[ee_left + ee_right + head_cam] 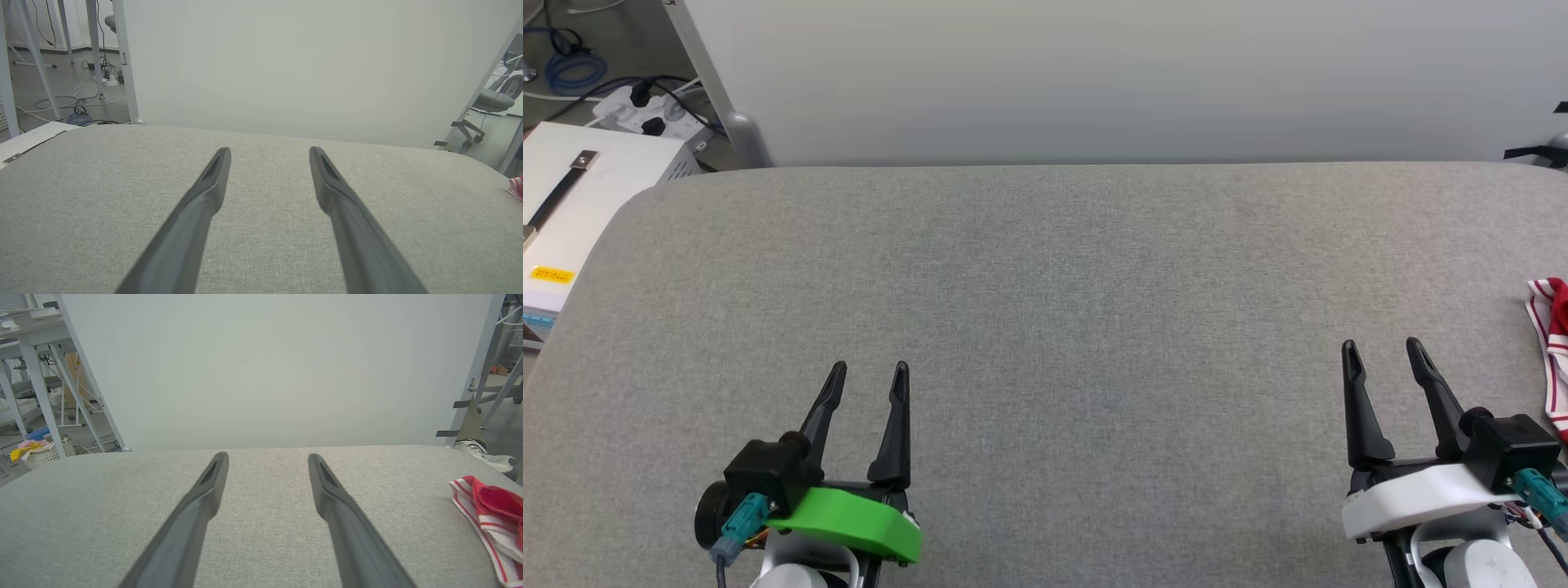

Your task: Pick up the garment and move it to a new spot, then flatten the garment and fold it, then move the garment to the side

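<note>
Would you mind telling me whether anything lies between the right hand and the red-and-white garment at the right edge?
Nothing visible does. The right hand is open above the grey surface, and the garment lies bunched just to its right, partly cut off by the picture's edge. Only bare grey fabric separates them.

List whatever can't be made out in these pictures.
Head view: the garment is cut off by the right edge; its print and full shape cannot be told.
Head view: the yellow label on the white box is too small to read.
Right wrist view: what lies in the basket is too small to name.
</note>
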